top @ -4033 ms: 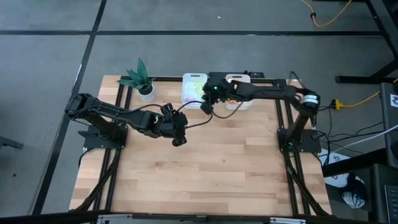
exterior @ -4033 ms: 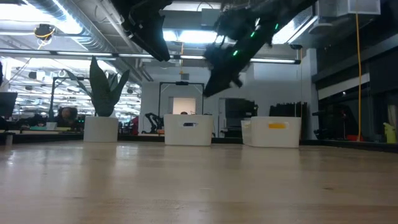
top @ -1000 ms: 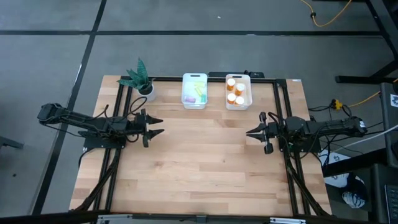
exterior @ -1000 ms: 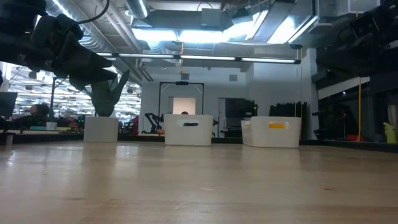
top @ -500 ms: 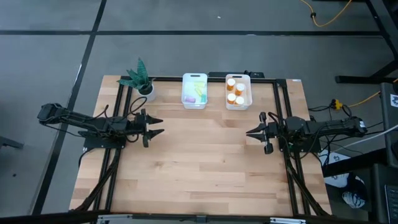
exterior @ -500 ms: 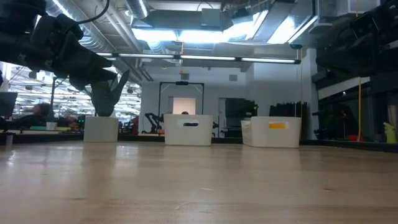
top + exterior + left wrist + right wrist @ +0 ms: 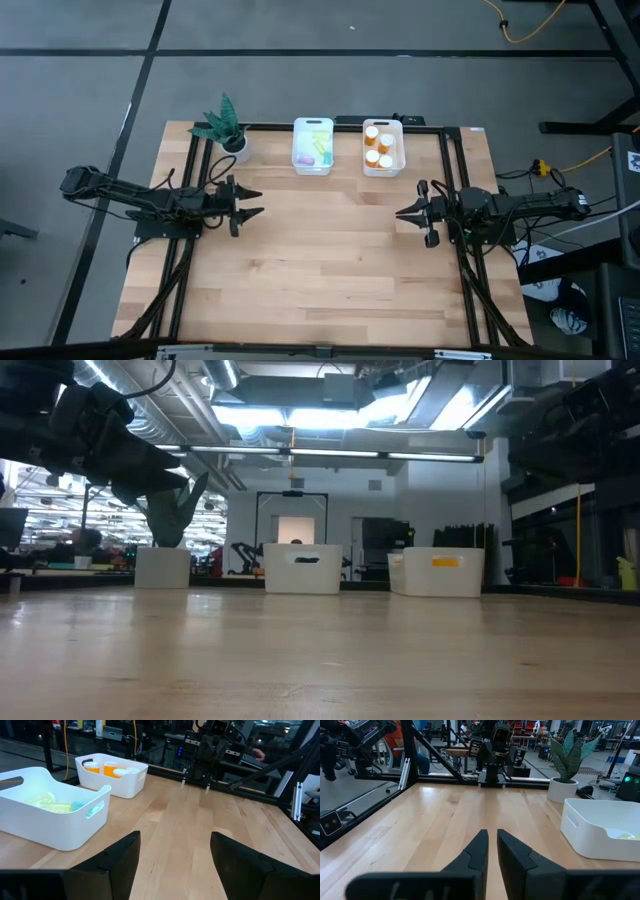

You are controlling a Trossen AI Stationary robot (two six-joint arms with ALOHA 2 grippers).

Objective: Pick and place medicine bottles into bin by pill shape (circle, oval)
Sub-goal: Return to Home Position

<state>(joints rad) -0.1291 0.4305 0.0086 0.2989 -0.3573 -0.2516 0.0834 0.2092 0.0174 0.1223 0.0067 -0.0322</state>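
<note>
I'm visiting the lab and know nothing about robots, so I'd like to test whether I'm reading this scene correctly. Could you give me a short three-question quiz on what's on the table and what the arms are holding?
1. True or false: the orange bottles share a bin with the pale bottles.
2. What stands beside the left bin, on the side away from the other bin? A) a potted plant B) a mug C) a lamp
3. Fill in: the left gripper and the right gripper, each at its own side of the table, hold ____.

Key: 1 false, the orange ones are in the right bin; 2 A; 3 nothing.
</note>
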